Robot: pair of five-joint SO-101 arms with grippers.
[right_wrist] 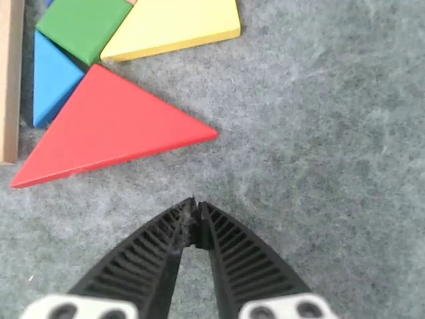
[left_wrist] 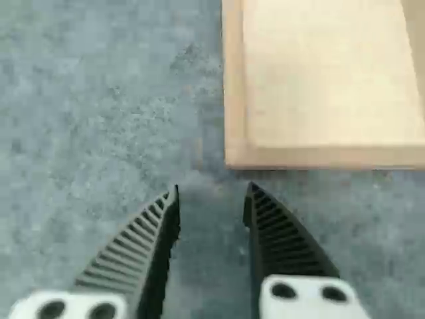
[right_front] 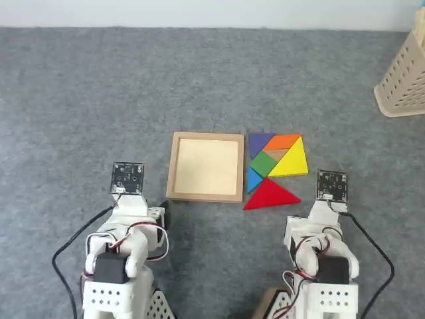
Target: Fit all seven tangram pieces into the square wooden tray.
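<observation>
Tangram pieces (right_front: 273,166) bunched at three o'clock of the square wooden tray (right_front: 206,197) on grey carpet (right_front: 199,80), one brownish piece (right_front: 270,154) among them hard to make out, left gripper (left_wrist: 213,189) parted near a corner of the cropped tray, right gripper (right_wrist: 196,203) pinched together on nothing beside the red triangle (right_wrist: 106,126).

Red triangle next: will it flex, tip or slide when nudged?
The red triangle looks rigid and flat, so it probably won't flex or tip. On the grey carpet it likely drags rather than glides. Its low edge may be awkward to pinch.
</observation>
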